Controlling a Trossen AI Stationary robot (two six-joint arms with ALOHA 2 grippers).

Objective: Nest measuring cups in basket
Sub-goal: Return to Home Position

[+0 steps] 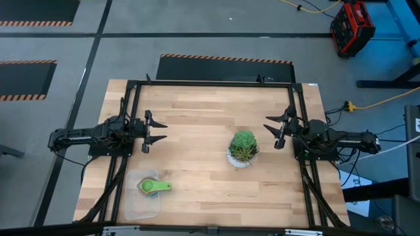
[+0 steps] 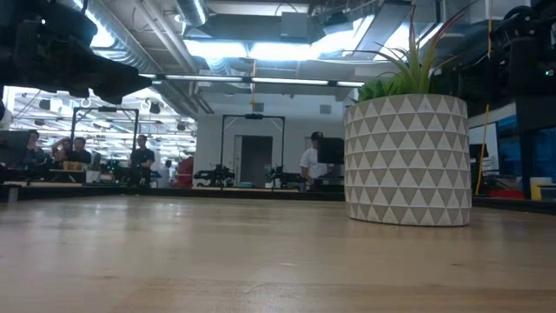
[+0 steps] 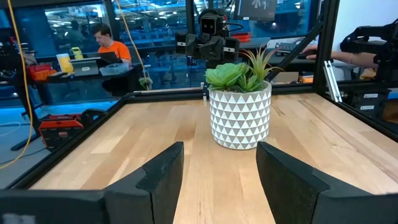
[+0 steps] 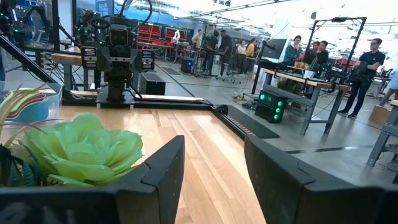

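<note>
Measuring cups (image 1: 153, 187) nested in basket (image 1: 135, 210), left side. Left claw (image 1: 160, 131), right claw (image 1: 272, 133) open, empty. Risk: right claw swinging into potted plant (image 1: 243, 148) nearby, toppling it.

table (image 1: 197, 131): smooth pale wood | basket (image 1: 140, 207): clear plastic | measuring cups (image 1: 153, 187): plastic | pot (image 2: 408, 156): matt white

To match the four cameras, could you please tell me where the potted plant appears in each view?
High view: plant right of centre, beside the right pincer.
Low view: plant at right.
Left wrist view: plant straight ahead, beyond the left pincer.
Right wrist view: plant's leaves close up, before the far left arm.
Shared landmark: the wooden table.
</note>
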